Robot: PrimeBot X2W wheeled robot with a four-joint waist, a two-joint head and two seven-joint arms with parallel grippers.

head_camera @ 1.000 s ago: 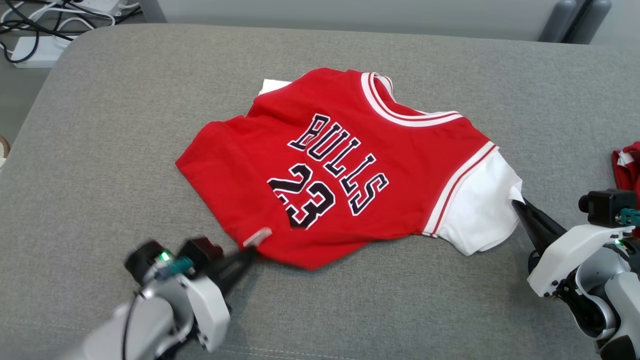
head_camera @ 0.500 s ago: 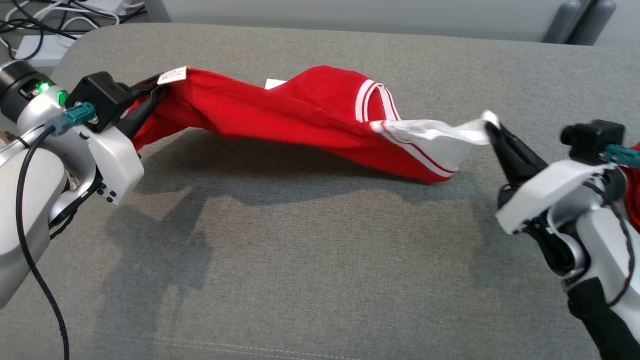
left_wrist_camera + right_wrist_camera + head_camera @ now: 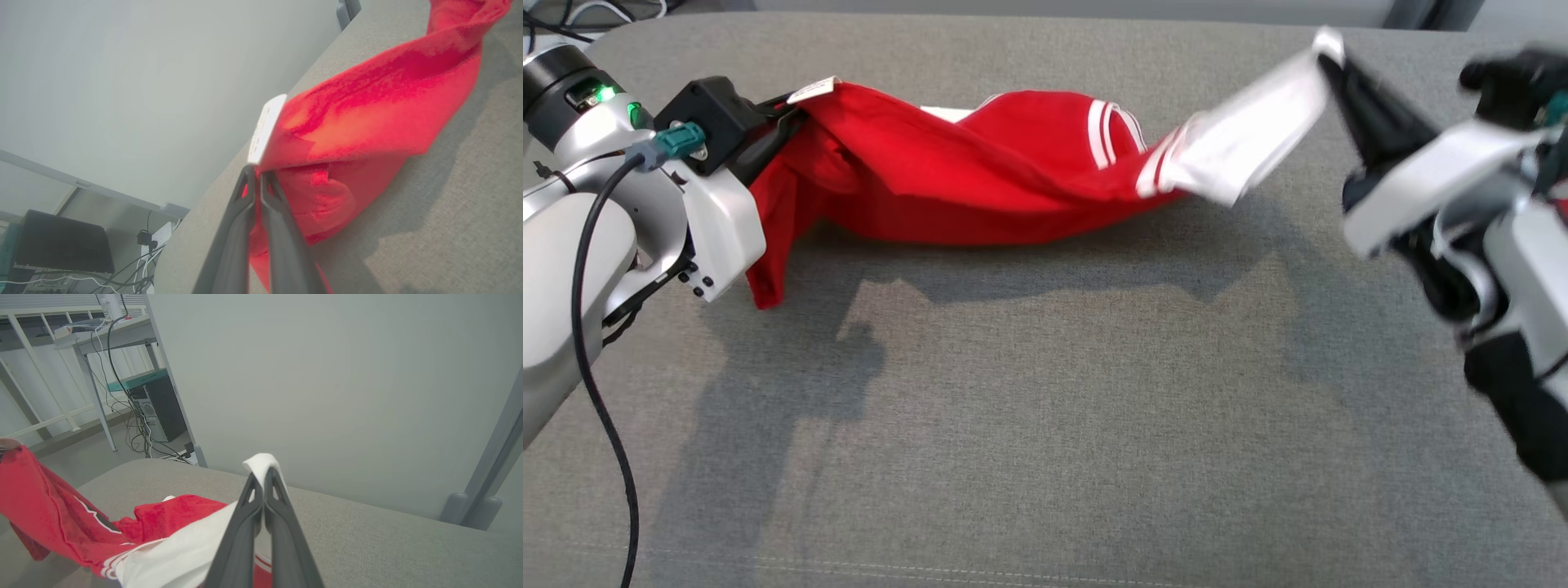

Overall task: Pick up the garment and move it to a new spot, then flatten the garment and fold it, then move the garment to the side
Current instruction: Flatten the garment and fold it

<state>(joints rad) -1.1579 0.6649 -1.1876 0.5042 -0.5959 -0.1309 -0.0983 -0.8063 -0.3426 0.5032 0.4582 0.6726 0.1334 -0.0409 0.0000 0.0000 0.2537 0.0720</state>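
While the red garment [image 3: 1013, 188] hangs stretched over the far part of the grey tabletop [image 3: 1045, 425], its middle sags low toward the surface. The left gripper [image 3: 788, 118] has its fingers pressed together on a red corner just beside the white label [image 3: 813, 88]. The right gripper [image 3: 1327, 61] pinches the end of the white sleeve [image 3: 1241, 151].

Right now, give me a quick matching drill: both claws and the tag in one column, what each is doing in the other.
Column one: 1 left claw; 2 right claw; 3 white tag.
Column two: A shut on the white sleeve; B poking up just beyond the pinch; C shut on a red corner of the jersey.
Pairs: 1-C, 2-A, 3-B.
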